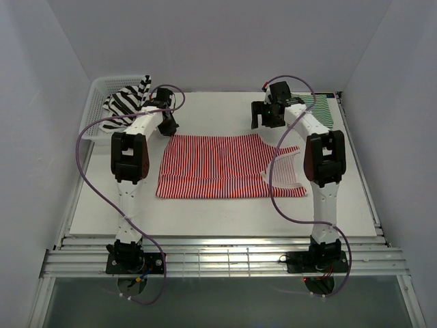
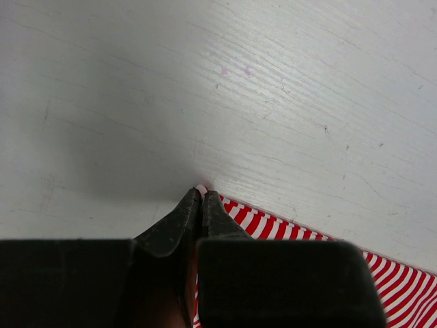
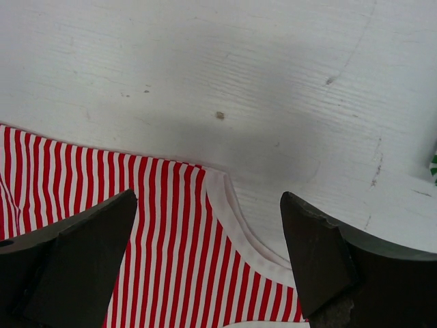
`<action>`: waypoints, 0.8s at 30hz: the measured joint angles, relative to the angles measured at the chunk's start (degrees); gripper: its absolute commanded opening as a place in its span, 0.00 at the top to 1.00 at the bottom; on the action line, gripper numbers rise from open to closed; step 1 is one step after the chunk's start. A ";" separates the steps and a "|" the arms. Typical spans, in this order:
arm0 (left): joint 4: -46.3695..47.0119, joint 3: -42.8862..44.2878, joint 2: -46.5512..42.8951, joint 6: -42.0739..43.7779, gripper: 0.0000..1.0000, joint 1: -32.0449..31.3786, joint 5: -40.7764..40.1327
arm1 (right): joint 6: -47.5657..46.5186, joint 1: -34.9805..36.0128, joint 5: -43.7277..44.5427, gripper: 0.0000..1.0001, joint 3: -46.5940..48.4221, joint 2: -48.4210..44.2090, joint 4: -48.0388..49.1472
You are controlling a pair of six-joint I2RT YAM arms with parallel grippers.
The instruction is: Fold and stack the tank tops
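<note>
Between the wide-spread fingers of the right gripper (image 3: 208, 219), the soft red-and-white thin-striped sleeveless cloth tank top (image 3: 164, 225) is lying flat on the white flat table (image 3: 239, 68). Its white-bound armhole edge is curving away just under the gap. Neither finger is touching the cloth, as far as the wrist view shows. Off to this gripper's right, at the very edge of its view, a sliver of the green-and-white thin-striped cloth tank top (image 3: 433, 164) is showing.

At the tips of the left gripper (image 2: 200, 198), the two dark fingers are pressing together on the far left corner of the red-and-white top (image 2: 273, 222). A small bit of striped cloth is peeking out just past them, and the hem is running off to this gripper's right over bare table (image 2: 205, 82).

From above, the left gripper (image 1: 168, 125) and the right gripper (image 1: 266, 119) are both hanging over the far edge of the red-and-white top (image 1: 212, 167), which is spreading out toward the arm bases behind them. Beyond the left gripper and to its left, the black-and-white broad-striped cloth tank top (image 1: 126, 101) is lying crumpled in the white plastic mesh basket (image 1: 102, 85). Just to the right of the right gripper, the green-and-white top (image 1: 319, 106) is resting on the table (image 1: 218, 109), partly hidden by the arm.
</note>
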 measured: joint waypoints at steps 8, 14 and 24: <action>0.02 0.00 0.00 0.26 1.00 0.00 0.20 | 0.57 1.86 0.46 0.12 2.95 4.24 -0.04; 0.11 0.00 0.00 0.66 1.00 0.00 0.33 | 1.77 1.95 1.77 0.35 2.95 4.81 -0.02; 0.22 0.00 0.00 1.25 1.00 0.15 1.05 | 2.78 1.84 2.82 0.45 2.71 5.33 -0.07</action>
